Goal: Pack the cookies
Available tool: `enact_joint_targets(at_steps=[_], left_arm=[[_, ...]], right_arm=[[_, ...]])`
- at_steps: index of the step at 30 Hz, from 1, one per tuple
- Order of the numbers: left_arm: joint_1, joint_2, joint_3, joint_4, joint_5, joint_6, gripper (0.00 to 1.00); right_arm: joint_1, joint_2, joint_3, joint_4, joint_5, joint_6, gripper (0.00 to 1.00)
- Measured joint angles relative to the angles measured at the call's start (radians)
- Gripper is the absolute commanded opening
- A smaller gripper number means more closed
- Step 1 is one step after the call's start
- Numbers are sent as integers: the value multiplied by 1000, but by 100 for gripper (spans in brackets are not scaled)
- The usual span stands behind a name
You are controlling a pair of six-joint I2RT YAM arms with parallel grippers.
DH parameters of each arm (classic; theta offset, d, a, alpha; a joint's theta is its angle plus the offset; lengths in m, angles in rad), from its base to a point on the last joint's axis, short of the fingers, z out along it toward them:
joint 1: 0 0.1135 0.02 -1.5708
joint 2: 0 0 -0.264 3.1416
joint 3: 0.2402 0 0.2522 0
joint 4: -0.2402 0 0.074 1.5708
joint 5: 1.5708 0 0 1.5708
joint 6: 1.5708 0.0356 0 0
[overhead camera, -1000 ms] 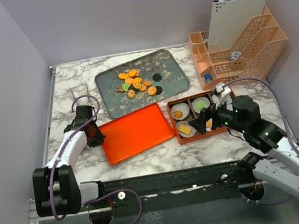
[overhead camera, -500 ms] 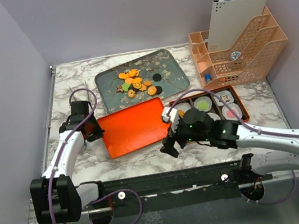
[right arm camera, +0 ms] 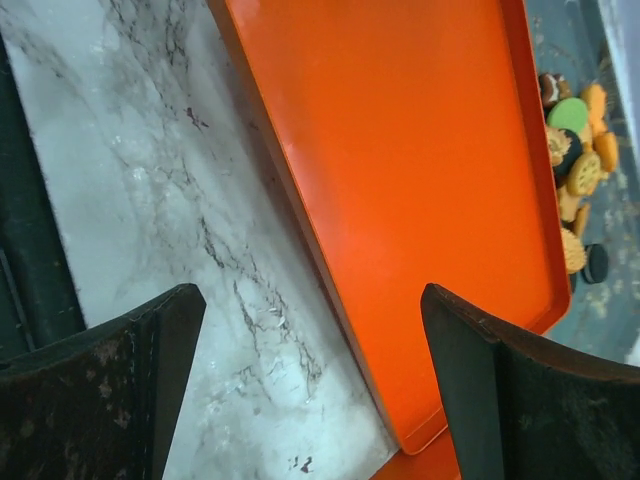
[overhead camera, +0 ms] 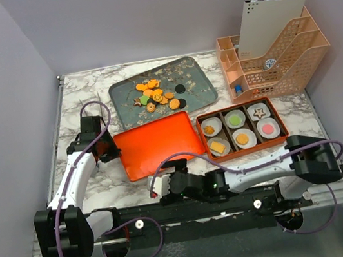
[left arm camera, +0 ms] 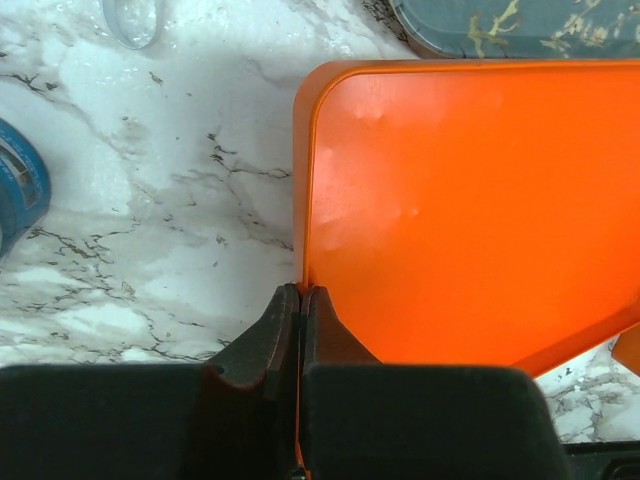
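Observation:
The cookies (overhead camera: 156,95), mostly orange with green and black ones, lie heaped on a grey patterned tray (overhead camera: 197,82); some also show in the right wrist view (right arm camera: 575,160). An orange box (overhead camera: 274,112) holds six white paper cups with single cookies, such as a yellow square (overhead camera: 216,147) and a pink one (overhead camera: 267,129). The flat orange lid (overhead camera: 158,145) lies left of the box. My left gripper (overhead camera: 106,150) is shut on the lid's left edge (left arm camera: 300,296). My right gripper (overhead camera: 161,189) is open and empty (right arm camera: 310,300), low over the marble by the lid's front edge (right arm camera: 400,150).
A peach desk organizer (overhead camera: 277,53) with a white card stands at the back right. In the left wrist view, a clear ring (left arm camera: 133,18) and a blue object (left arm camera: 15,195) lie on the marble left of the lid. A black rail (overhead camera: 190,207) runs along the table's front edge.
My right arm has swung left from the orange box to the front edge near the lid's front corner. My left gripper has shifted the lid slightly back and right toward the box.

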Motion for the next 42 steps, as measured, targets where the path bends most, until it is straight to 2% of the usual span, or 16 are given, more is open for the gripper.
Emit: enact_joint_targets(at_steps=[6, 13, 20, 25, 26, 29, 33, 38, 42], left_arm=[[0, -11, 0, 0, 30, 1, 0], [0, -13, 0, 0, 64, 3, 0], [0, -13, 0, 0, 84, 3, 0], [0, -13, 0, 0, 98, 3, 0], [0, -13, 0, 0, 100, 3, 0], [0, -15, 1, 4, 108, 1, 1], [0, -36, 10, 1, 123, -1, 11], [0, -77, 67, -16, 146, 2, 28], [0, -110, 130, -17, 155, 12, 37]], right_arm=[[56, 182, 20, 131, 199, -164, 94], [61, 354, 20, 335, 352, -324, 83], [61, 540, 18, 713, 491, -594, 67], [62, 645, 15, 1007, 540, -792, 47], [62, 663, 15, 1063, 549, -833, 38], [63, 695, 10, 1182, 562, -926, 23], [66, 683, 0, 1232, 568, -989, 8], [66, 567, -10, 1151, 569, -955, 1], [69, 440, -8, 1035, 567, -882, 0]])
